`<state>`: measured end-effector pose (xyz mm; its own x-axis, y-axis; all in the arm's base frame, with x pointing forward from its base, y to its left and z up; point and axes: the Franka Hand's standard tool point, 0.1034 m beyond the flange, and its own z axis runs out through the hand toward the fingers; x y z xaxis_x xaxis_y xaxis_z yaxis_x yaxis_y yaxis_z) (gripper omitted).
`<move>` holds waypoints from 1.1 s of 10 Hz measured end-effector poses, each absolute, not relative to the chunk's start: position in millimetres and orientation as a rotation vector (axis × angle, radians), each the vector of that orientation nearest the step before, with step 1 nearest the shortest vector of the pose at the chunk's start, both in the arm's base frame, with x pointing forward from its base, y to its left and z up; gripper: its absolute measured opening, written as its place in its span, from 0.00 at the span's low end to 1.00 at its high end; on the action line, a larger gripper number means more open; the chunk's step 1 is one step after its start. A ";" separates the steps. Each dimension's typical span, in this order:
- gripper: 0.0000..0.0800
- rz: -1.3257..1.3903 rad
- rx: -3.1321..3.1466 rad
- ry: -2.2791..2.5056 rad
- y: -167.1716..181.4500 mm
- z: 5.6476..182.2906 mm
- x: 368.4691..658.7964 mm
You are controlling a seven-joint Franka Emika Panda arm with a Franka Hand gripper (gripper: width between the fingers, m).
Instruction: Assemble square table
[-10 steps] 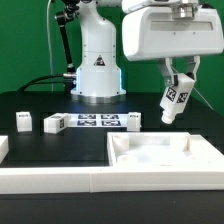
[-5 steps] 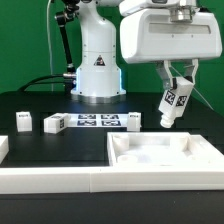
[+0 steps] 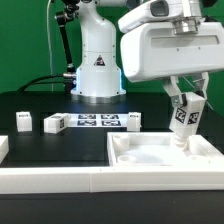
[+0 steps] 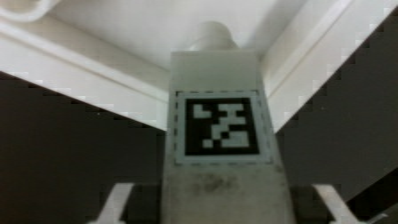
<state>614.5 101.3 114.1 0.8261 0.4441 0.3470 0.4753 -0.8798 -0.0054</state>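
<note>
My gripper (image 3: 184, 100) is shut on a white table leg (image 3: 185, 119) with a black-and-white tag on its side. The leg hangs nearly upright, its lower end just above the far right corner of the square table top (image 3: 150, 160), a white tray with a raised rim. In the wrist view the leg (image 4: 221, 90) runs straight out from the gripper (image 4: 221, 203) with its tag facing the camera, and its round tip is over the top's floor, inside the rim (image 4: 98, 75). Three more tagged legs (image 3: 24, 121) (image 3: 55, 124) (image 3: 133, 119) rest on the black table behind the top.
The marker board (image 3: 98, 121) lies flat in front of the robot's base (image 3: 97, 75), between the loose legs. A long white rail (image 3: 50, 181) runs along the front edge, in front of the table top.
The gripper has carried the leg toward the exterior view's right and lower, and the leg has swung from tilted to nearly upright over the top's far right corner.
</note>
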 end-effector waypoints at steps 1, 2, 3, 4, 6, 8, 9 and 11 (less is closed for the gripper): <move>0.36 -0.512 -2.914 -0.737 100.1 113.2 613.7; 0.36 -0.512 -2.915 -0.734 99.2 113.2 613.8; 0.36 -0.512 -2.915 -0.735 99.4 113.0 613.7; 0.36 -0.510 -2.915 -0.735 99.8 112.7 613.8; 0.36 -0.493 -2.901 -0.730 108.4 114.2 625.7; 0.36 -0.520 -2.897 -0.727 109.6 116.3 635.1; 0.36 -0.545 -2.900 -0.728 106.8 115.0 635.4; 0.36 -0.553 -2.900 -0.726 106.4 114.3 635.6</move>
